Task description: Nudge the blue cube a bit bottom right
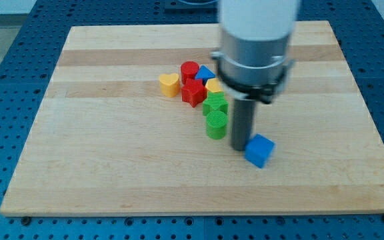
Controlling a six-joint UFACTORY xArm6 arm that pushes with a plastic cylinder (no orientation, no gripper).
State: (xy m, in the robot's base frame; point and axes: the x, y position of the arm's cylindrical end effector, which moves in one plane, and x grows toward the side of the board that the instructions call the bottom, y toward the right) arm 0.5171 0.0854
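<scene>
The blue cube [259, 150] lies on the wooden board [112, 160], right of the middle and toward the view's bottom. My tip [239, 148] is at the end of the dark rod and touches the cube's left side, just up and left of its centre. A green cylinder [216, 124] stands directly left of the rod.
A cluster lies up and left of my tip: a green block [215, 103], a red star-like block [193, 93], a red cylinder [189, 70], a yellow heart [169, 85], a blue triangular block [205, 72] and a yellow block [213, 85]. The arm's white body [255, 40] hides the board behind it.
</scene>
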